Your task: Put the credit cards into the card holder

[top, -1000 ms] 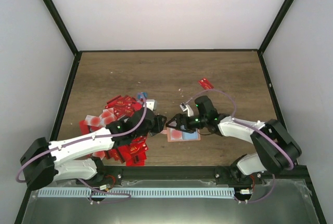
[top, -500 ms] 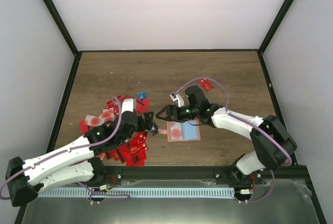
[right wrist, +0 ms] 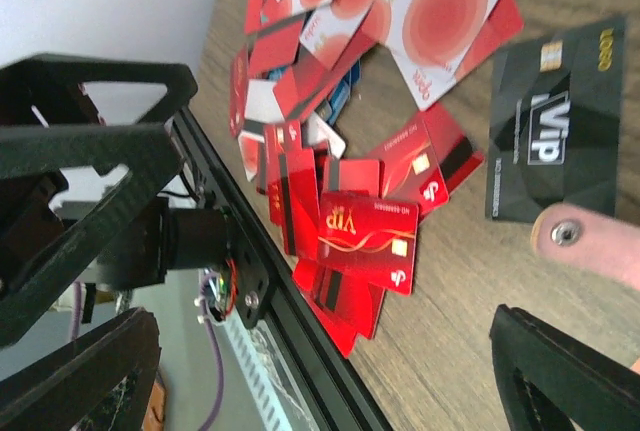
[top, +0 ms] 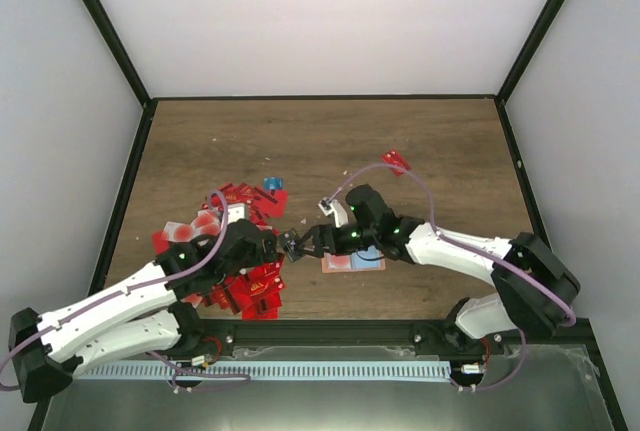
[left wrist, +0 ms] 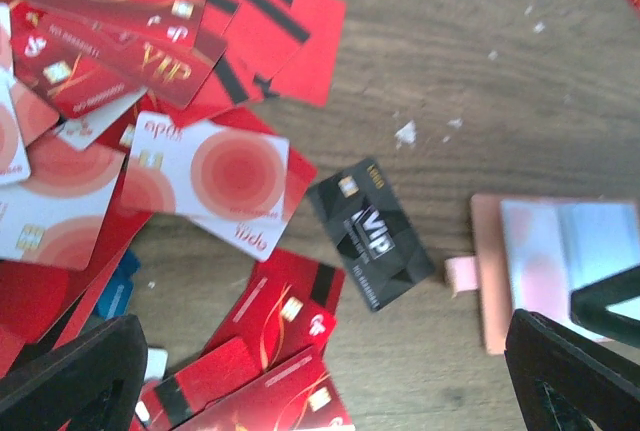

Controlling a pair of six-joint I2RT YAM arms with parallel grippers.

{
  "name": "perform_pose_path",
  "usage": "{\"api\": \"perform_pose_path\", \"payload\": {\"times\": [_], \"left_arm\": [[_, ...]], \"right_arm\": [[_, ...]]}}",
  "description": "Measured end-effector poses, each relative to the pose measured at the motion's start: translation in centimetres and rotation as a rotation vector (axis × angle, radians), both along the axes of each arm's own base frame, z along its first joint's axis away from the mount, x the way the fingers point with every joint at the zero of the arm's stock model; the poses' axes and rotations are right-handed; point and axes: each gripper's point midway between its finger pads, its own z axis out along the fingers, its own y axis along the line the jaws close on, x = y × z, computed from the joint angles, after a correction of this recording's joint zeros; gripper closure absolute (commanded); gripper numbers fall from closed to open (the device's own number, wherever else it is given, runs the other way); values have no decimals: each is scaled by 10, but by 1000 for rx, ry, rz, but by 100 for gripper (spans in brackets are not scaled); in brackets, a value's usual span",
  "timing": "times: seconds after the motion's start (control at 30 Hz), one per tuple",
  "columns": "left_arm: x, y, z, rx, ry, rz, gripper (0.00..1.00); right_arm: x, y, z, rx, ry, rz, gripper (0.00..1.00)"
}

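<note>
Left wrist view: my left gripper (left wrist: pixel 320 386) is spread wide, empty. Black rectangular plastic VIP card (left wrist: pixel 371 247) lies at frame centre, long axis upper left to lower right, just beside salmon-tan flat card holder (left wrist: pixel 540 261) at right. My right gripper (right wrist: pixel 330 381) is also spread, less centred.

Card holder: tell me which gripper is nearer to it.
Right. The right gripper has its fingertips at the tabbed left edge of the card holder. The left gripper sits farther left, over the edge of the pile of credit cards.
</note>
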Motion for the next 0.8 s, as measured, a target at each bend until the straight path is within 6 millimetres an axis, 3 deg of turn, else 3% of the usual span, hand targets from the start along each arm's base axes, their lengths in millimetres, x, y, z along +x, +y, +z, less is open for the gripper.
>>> {"api": "perform_pose_path", "payload": {"times": [0.13, 0.33, 0.57, 0.8], "left_arm": [[-4, 4, -19, 52, 81, 12, 0], [6, 10, -42, 61, 160, 78, 2], [21, 30, -84, -46, 257, 201, 15], [33, 34, -109, -183, 320, 275, 23]], "right_arm": [[-13, 4, -9, -30, -4, 15, 8], [-9, 12, -15, -41, -19, 18, 8], [18, 46, -20, -61, -61, 60, 11], [57, 97, -18, -16, -109, 127, 34]]}}
